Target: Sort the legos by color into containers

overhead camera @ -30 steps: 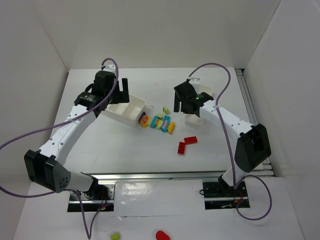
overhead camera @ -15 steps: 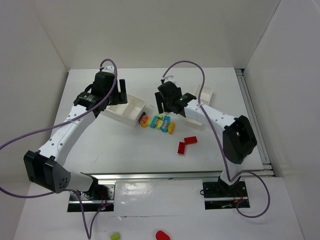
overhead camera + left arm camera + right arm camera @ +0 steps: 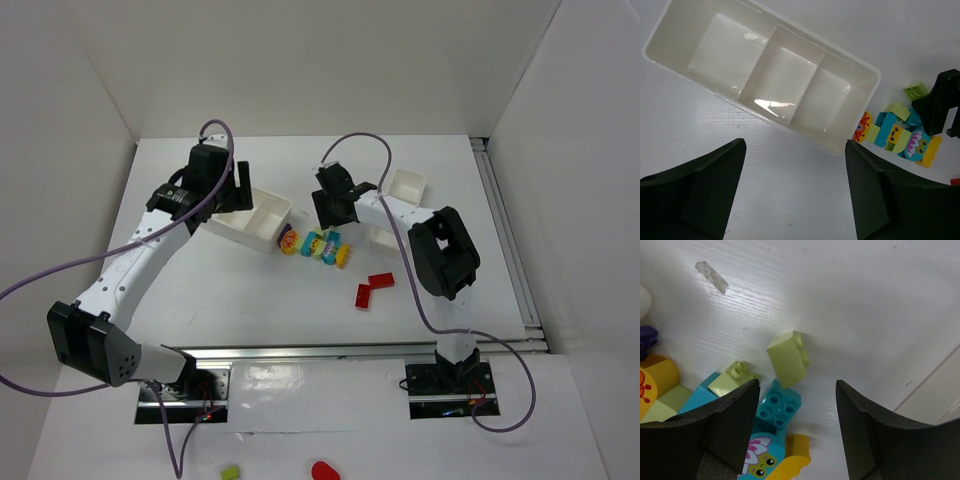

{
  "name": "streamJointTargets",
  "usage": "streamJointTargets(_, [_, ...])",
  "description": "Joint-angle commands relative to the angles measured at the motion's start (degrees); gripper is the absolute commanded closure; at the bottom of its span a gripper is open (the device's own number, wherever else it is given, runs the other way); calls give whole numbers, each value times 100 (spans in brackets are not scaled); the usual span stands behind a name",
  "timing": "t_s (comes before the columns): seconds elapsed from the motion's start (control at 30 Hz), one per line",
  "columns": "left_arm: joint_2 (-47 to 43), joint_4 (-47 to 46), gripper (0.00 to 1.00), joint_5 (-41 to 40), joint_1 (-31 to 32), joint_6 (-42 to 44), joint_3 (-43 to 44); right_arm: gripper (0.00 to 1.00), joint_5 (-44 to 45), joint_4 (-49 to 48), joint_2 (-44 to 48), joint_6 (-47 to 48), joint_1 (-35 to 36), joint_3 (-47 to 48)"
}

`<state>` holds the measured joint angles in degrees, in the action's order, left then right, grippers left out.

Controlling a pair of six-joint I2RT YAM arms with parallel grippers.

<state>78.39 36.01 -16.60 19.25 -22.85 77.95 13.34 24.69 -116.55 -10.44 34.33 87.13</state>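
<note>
Sorting has barely begun, by the look of it. The wider tray (image 3: 730, 55) shows three bare, glossy compartments, and nothing coloured shows in the narrower tray (image 3: 410, 184), though it is small in the overhead view. All the bricks in view lie on the table (image 3: 865, 300), a white board with a fine grain.

The left gripper (image 3: 795, 147) hangs with its fingers spread and nothing between them. The wider tray lies just beyond its fingertips.

The right gripper (image 3: 797, 385) is also released, with its dark, blunt fingers parted over the pile (image 3: 318, 243). A lime green brick (image 3: 786, 359), tipped on its side with its studs facing sideways, lies just ahead of the gap. A cyan brick (image 3: 780, 405) sits studs up beside the left finger. A smaller lime piece (image 3: 735, 376) lies just past that fingertip, and printed yellow and orange pieces crowd farther out.

Two red bricks (image 3: 372, 288) lie apart from the pile, on the near side of the right gripper. Every colour is left to sort.
</note>
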Motion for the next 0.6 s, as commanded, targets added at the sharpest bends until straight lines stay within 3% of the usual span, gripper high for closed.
streamJointTargets(0.0, [1,-6,11,-45,-44,-26,273,31,-174,-289,-122,24,-136,269])
streamJointTargets(0.1, [62,-6,11,-45,-44,-26,325,31,-350,-482,-174,24,-250,155])
streamJointTargets(0.2, [176,46,11,-45,-44,26,379,37,-569,-535,-315,24,-251,102])
streamJointTargets(0.47, [177,99,11,-45,-96,26,545,57,-614,-877,-316,-37,-251,172])
streamJointTargets(0.57, [238,99,11,8,-96,26,598,69,-543,-878,-254,-90,-251,172])
